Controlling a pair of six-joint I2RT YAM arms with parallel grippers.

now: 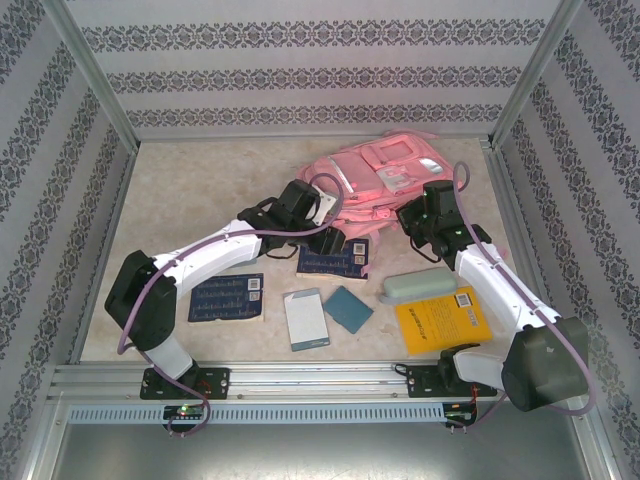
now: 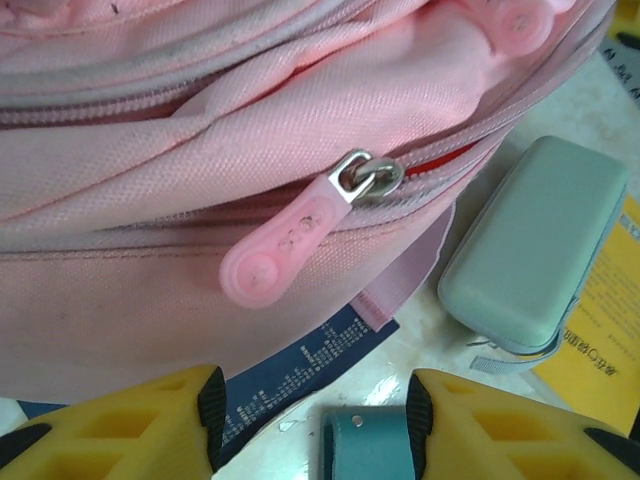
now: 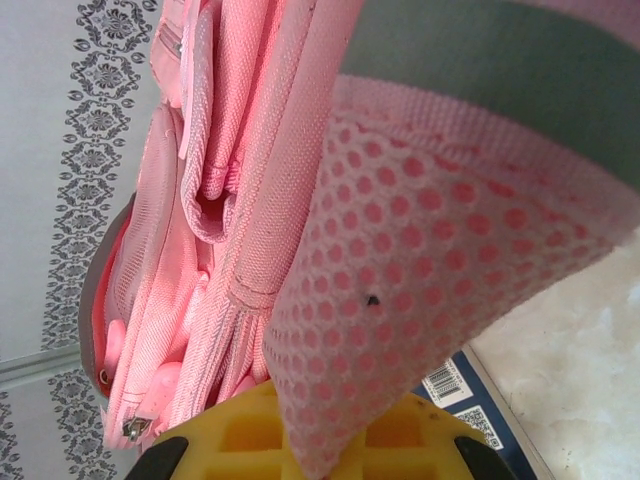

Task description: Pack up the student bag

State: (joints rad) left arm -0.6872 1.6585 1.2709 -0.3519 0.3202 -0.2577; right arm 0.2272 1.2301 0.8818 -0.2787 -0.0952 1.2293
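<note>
**Beige table, patterned walls: pink bag hanging from one pinch of mesh**

Marbled beige table (image 1: 200, 190) is carrying the student bag (image 1: 385, 175) at its far middle-right, with books and a grey case (image 2: 530, 245) lying nearer the arms.

The biggest risk is sitting with the right gripper (image 3: 320, 440). It is pinching only the bag's mesh panel (image 3: 430, 280), so the soft fabric could be sliding out and letting the bag sag. That would be carrying the zip pull (image 2: 300, 235) away from the other claw. The pull is rubbery and lying against loose folds, so jaws closing there could be catching cloth instead. A navy booklet (image 2: 300, 370) is tucked under the bag's edge and may be getting dragged along.

The left gripper (image 2: 315, 400) is standing with its jaws apart, pointing at the pull but not touching it, and gripping nothing that I can make out.
</note>
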